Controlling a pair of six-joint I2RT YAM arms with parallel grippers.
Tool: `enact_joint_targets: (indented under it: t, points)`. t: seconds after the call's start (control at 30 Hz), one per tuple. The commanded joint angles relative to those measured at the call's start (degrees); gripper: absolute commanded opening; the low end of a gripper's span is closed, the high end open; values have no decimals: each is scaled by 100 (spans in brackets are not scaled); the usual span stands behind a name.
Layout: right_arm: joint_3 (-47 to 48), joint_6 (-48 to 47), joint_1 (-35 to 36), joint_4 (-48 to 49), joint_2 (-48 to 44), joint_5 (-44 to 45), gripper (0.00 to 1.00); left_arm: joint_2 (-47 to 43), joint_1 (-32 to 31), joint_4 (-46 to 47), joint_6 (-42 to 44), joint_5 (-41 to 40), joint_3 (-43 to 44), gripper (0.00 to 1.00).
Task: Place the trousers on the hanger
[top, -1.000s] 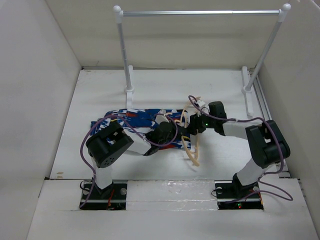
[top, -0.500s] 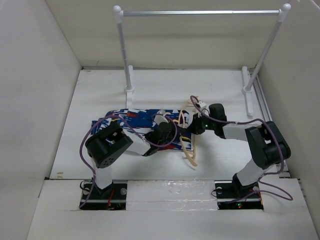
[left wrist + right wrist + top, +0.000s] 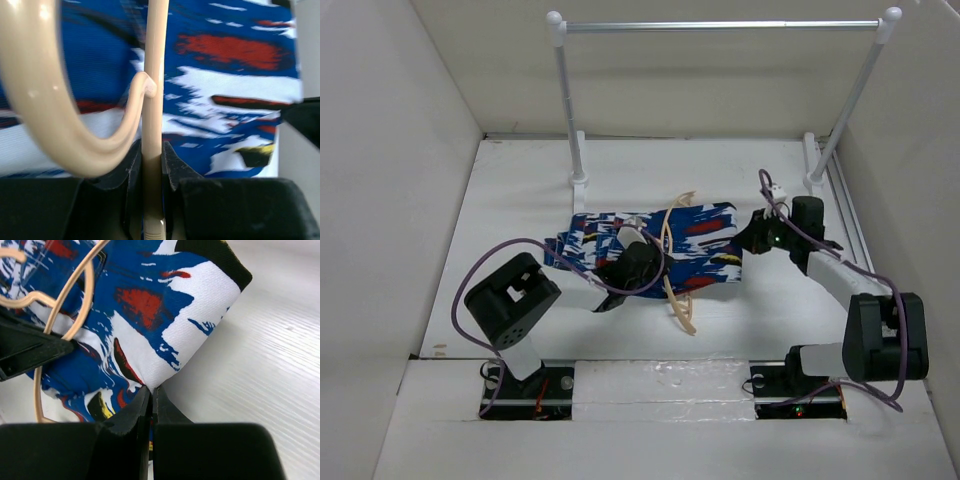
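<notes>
Left arm: elbow folded out left, forearm reaching right to table (image 3: 520, 190) middle; left gripper (image 3: 152, 157) narrow, clamped on thin bar of hanger (image 3: 678, 300)
Right arm: stretched forward along right edge, wrist turned left; right gripper (image 3: 151, 396) pinched closed on middle of right-end edge of trousers (image 3: 705, 240)
Trousers at table centre, long axis left-right
Hanger long axis front-back, crossing over trousers

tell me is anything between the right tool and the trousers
Nothing visible does. The right tool is shut directly on an edge of the trousers. The left tool is clamped on the hanger, which lies right against the fabric.
</notes>
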Motion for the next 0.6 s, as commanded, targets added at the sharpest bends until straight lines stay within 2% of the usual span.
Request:
enact_joint_targets:
  t: [0.0, 0.2, 0.4, 0.57]
  points:
    - [-61, -352, -410, -97, -360, -66, 0, -386, 40, -371, 429, -166, -181, 0]
    - [-193, -652, -1192, -571, -492, -92, 0, -1001, 329, -688, 728, -166, -497, 0]
    - [-211, -819, -1254, -563, -290, -5, 0, -1179, 418, -978, 1036, -166, -313, 0]
    - [-264, -837, -1316, -379, -27, -75, 0, -1179, 418, -873, 1089, -35, -138, 0]
